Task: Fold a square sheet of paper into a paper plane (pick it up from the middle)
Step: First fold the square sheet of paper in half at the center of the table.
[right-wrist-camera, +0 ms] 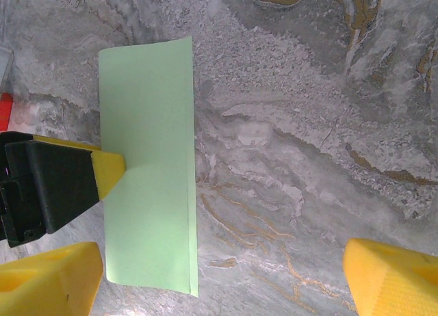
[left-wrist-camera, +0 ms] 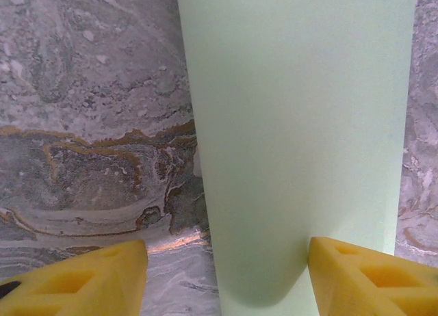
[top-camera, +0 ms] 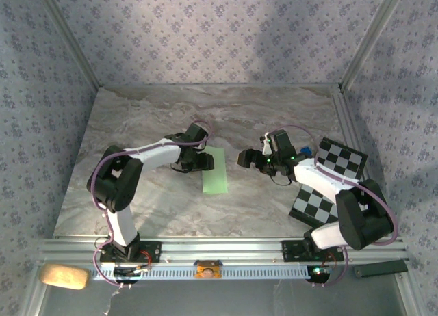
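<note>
The square sheet of paper point(top-camera: 215, 169), light green, lies flat on the marble table, folded in half into a long rectangle. Its doubled edges point(right-wrist-camera: 191, 193) face my right gripper. My left gripper point(top-camera: 203, 161) is open and low over the sheet's left side. In the left wrist view one yellow finger point(left-wrist-camera: 369, 275) rests on the paper point(left-wrist-camera: 301, 124) and the other finger point(left-wrist-camera: 89, 278) sits over bare table. The right wrist view shows that finger point(right-wrist-camera: 109, 174) touching the sheet's point(right-wrist-camera: 147, 165) left edge. My right gripper point(top-camera: 245, 159) hovers open to the right of the paper, holding nothing. The paper plane is not made yet.
A black-and-white checkered board point(top-camera: 328, 179) lies at the right under my right arm. A tiny red piece point(right-wrist-camera: 5, 111) sits left of the paper. Patterned walls close in the table on three sides. A tan pad point(top-camera: 63, 276) lies off the front rail.
</note>
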